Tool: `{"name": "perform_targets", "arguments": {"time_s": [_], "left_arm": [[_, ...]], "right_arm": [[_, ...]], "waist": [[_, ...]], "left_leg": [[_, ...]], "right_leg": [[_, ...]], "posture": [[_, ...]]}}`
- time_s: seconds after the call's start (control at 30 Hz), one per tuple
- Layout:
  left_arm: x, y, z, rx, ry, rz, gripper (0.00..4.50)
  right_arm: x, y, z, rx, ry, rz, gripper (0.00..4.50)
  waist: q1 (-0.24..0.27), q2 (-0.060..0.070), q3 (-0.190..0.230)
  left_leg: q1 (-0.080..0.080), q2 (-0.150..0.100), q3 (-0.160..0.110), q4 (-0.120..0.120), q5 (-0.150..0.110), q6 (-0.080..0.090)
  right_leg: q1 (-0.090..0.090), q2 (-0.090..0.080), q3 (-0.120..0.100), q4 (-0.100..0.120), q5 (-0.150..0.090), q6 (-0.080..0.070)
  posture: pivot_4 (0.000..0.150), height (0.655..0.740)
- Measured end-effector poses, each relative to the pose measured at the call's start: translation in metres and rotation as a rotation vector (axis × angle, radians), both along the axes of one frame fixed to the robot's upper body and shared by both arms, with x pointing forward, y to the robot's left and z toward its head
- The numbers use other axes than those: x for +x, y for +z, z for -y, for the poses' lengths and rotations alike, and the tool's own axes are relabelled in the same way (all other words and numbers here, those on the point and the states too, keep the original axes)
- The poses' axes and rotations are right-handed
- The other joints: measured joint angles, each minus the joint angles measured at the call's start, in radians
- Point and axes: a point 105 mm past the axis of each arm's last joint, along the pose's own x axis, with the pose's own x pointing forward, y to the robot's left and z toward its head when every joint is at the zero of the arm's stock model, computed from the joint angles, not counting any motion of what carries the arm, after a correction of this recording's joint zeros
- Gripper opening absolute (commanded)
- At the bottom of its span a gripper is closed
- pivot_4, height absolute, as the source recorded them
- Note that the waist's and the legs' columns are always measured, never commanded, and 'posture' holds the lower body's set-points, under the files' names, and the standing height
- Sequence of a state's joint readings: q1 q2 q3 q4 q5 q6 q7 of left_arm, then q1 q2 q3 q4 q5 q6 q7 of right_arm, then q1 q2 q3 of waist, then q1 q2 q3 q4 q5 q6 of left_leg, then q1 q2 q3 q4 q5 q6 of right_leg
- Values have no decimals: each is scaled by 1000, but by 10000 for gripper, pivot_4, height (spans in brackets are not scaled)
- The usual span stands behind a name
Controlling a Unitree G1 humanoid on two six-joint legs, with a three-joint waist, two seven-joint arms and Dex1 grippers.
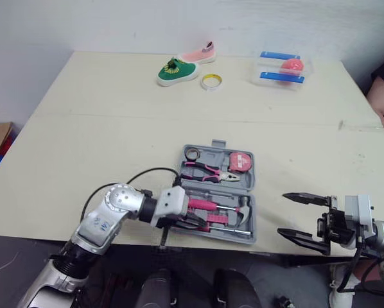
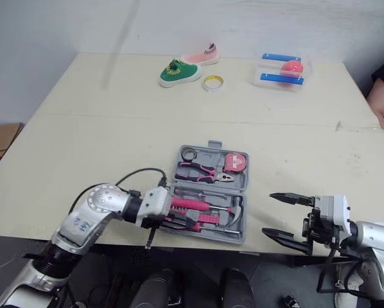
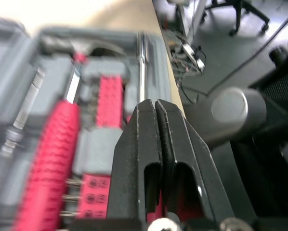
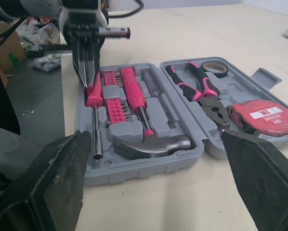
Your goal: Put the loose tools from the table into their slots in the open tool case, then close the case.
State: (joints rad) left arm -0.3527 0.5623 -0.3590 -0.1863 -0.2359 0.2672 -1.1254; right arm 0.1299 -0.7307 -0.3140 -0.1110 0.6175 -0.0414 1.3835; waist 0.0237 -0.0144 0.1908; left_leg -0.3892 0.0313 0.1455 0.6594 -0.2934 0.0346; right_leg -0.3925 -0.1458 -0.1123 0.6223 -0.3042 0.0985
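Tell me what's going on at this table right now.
A humanoid robot is packing a grey plastic tool case that lies open on the beige table. Its left gripper, fingers shut, sits over the half of the case nearer the robot, at the handle of a pink-handled driver in its slot. The right gripper hangs open beside the case, holding nothing. The pink-handled pliers, pink tape measure and hammer lie in their slots. The lid is not yet closed.

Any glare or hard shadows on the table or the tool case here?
Left eye view: soft, even light across the table, only a faint shadow at the green shoe, no glare on the tool case. Right wrist view: a mild sheen on the hammer head, nothing washed out.
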Motion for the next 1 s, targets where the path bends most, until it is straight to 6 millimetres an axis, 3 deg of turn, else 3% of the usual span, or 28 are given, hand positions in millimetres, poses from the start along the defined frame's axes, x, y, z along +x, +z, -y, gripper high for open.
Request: {"name": "perform_targets", "arguments": {"time_s": [0.63, 0.77, 0.9, 1.0], "left_arm": [[2, -11, 5, 88, -27, 92, 305], [3, -14, 6, 110, -28, 116, 305], [16, -7, 6, -39, 91, 75, 305], [35, 15, -14, -172, 244, 62, 305]], "right_arm": [[-2, -6, 2, 2, -22, -22, 45000], [6, -8, 4, 8, -101, -19, 45000], [26, -11, 14, -27, -281, -92, 45000], [29, -13, 17, -50, -324, -153, 45000]], "waist": [[0, 6, -12], [0, 10, -17], [0, 12, -17], [-1, 8, -13]], "left_leg": [[4, 0, 0, 0, -5, 6], [20, 0, 0, -4, -10, 1], [16, 0, 0, -7, -9, 1], [9, 1, 0, -8, -2, -1]], "right_leg": [[4, -1, 0, 0, 0, 0], [19, -1, 0, -5, 0, 0], [15, -3, 1, -7, 0, 0], [6, -1, 0, -4, -2, -3]], "posture": [[1500, 7400], [1500, 7400], [1500, 7400], [1500, 7400]]}}
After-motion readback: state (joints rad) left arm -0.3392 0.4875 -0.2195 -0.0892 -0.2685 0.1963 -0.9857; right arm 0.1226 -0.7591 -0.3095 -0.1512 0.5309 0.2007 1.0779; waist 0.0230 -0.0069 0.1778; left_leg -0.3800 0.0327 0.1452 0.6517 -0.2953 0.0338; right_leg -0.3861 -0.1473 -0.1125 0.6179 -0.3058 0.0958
